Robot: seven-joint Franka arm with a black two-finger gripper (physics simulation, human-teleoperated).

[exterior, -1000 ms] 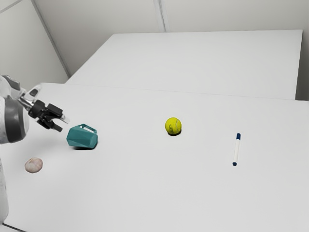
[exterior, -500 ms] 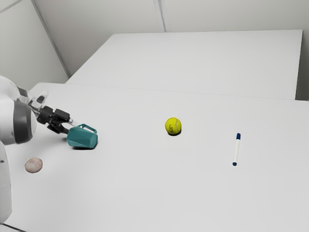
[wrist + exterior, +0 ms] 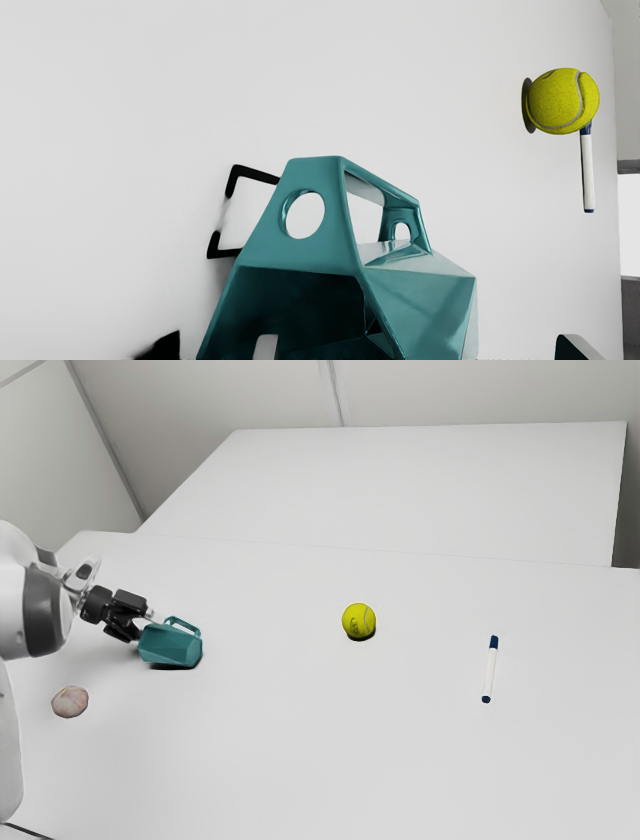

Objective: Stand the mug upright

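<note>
The glossy, faceted mug point(image 3: 415, 305) is teal, near-black inside. The fuzzy, round tennis ball point(image 3: 555, 100) is yellow, its curved seam grey. The slim, cylindrical marker point(image 3: 490, 670) is white with 2 dark blue ends. The rounded lump point(image 3: 70, 702) is pinkish beige, the 2-finger gripper point(image 3: 144, 626) mostly black.

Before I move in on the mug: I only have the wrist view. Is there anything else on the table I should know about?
Observer: Yes, a pinkish lump, like a stone, nearer the exterior camera than the mug.

Operator: Noted. The ball overlaps the marker from here. Are they touching?

Observer: No. The exterior view has a wide stretch of bare table between them.

Operator: And how is my gripper angled?

Observer: It slants downward, coming at the mug from the exterior view's left.
</note>
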